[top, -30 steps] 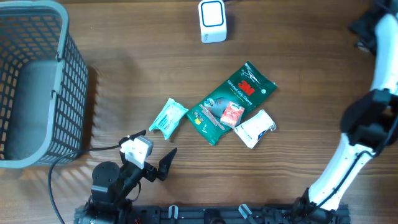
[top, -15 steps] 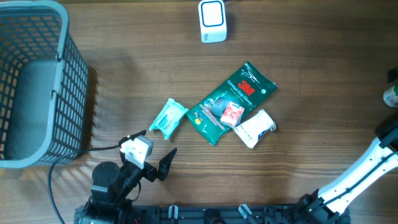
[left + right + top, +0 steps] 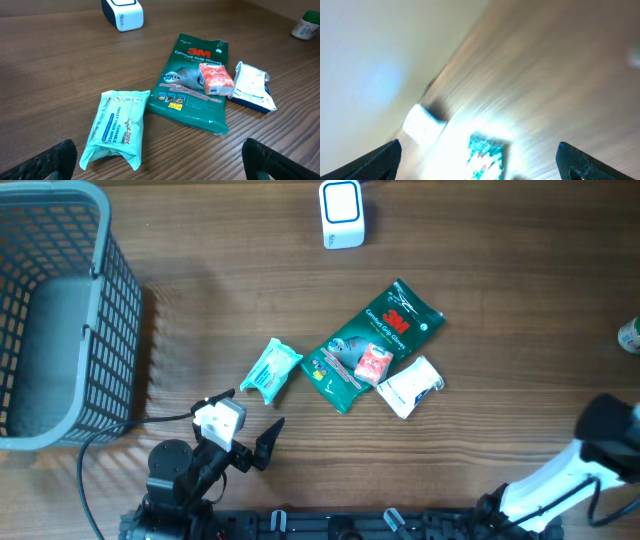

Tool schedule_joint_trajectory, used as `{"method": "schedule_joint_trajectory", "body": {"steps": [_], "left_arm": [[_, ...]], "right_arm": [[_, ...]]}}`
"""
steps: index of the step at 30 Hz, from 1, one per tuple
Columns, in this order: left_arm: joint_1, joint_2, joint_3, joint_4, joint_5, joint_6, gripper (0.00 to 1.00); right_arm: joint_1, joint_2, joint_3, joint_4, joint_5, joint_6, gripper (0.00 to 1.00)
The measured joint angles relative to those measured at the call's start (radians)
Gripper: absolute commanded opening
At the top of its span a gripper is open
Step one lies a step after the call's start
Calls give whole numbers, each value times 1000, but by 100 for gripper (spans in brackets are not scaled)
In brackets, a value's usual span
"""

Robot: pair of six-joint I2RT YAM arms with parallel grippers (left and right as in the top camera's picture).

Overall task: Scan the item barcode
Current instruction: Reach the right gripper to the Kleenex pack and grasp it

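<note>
Left gripper (image 3: 245, 425) sits low at the near table edge. Fingers are spread wide with nothing between them, and it is clear of all items. The left wrist view shows the same: both fingertips at the frame corners, the near end of the teal wipes pack in view beyond the gap.

Right gripper (image 3: 485, 165): the wrist view is motion-blurred, but the fingers stand wide apart and empty. In the overhead view only the arm shows, at the near right corner.

Items are clustered mid-table (image 3: 200, 280), ahead and to the right of the left gripper:
- teal wipes pack (image 3: 271, 369) (image 3: 117, 127): soft pillow pouch with crimped ends, lying flat, print running along its length. Nearest to the left gripper and apart from the rest.
- green 3M glove pack (image 3: 395, 320) (image 3: 185, 95): flat dark-green bag with red 3M logo, "Comfort Grip Gloves" and a glove picture, face up, lying diagonally.
- red-orange box (image 3: 372, 363) (image 3: 216, 78): small, resting on the glove pack's right edge.
- white packet (image 3: 411, 386) (image 3: 252, 85): white with blue trim, crumpled, just beside the box and touching the glove pack's edge.

Any barcode is too small to make out.

Scanner (image 3: 342, 213) (image 3: 122, 12): white block with a blue-framed face, at the far edge, well apart from the items.

A grey mesh basket (image 3: 120, 330) is far left. A small white bottle (image 3: 630, 335) (image 3: 305, 26) is at the right edge.
</note>
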Motion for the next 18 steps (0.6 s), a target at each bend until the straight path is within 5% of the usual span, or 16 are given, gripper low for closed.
{"method": "schedule_joint_trajectory", "body": {"steps": [10,18], "left_arm": [[0,0,0,0,0,0,100],[0,0,0,0,0,0,100]], "right_arm": [[594,50,-465,3,76,-13,100],[862,54,-790,-5,265,-29,100]]}}
